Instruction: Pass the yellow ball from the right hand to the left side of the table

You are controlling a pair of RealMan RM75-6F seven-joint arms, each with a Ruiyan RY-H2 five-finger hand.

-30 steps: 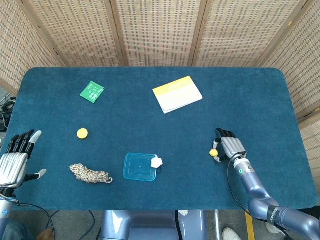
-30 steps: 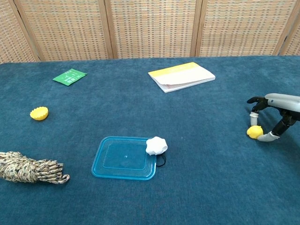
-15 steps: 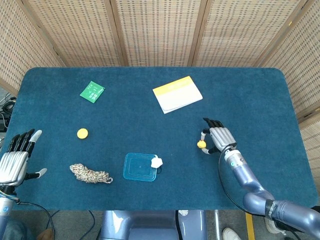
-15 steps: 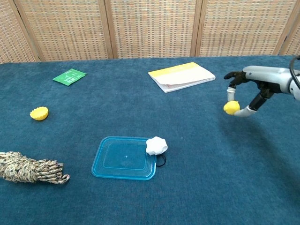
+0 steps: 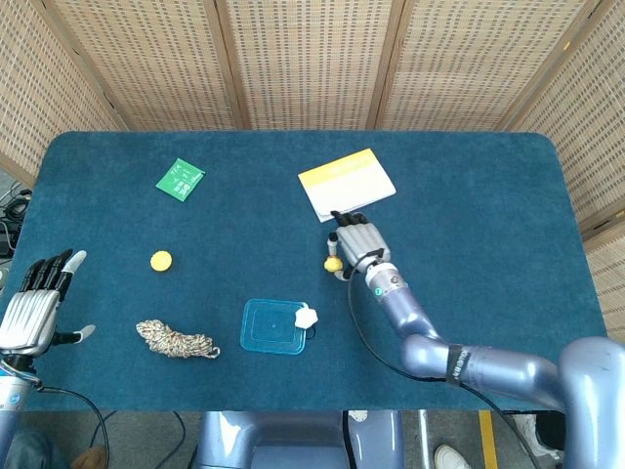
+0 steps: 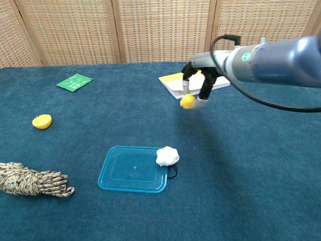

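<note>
My right hand point(image 5: 357, 244) point(image 6: 200, 80) is raised well above the blue table and pinches the small yellow ball point(image 5: 334, 263) point(image 6: 187, 101) between thumb and a finger. It hangs over the table's middle, just in front of the yellow-and-white booklet point(image 5: 347, 184) point(image 6: 173, 83). My left hand point(image 5: 34, 303) waits at the table's left front edge with fingers spread and nothing in it; the chest view does not show it.
A clear blue lid point(image 5: 273, 326) point(image 6: 133, 169) with a white crumpled lump point(image 5: 307, 316) point(image 6: 167, 155) lies front centre. A coiled rope point(image 5: 174, 339) point(image 6: 30, 181), a yellow cap point(image 5: 161, 260) point(image 6: 42, 121) and a green card point(image 5: 180, 179) point(image 6: 74, 81) lie on the left half.
My right hand has lifted the yellow ball off the table at the right and carried it up and leftward to the middle. The left hand has barely moved.
</note>
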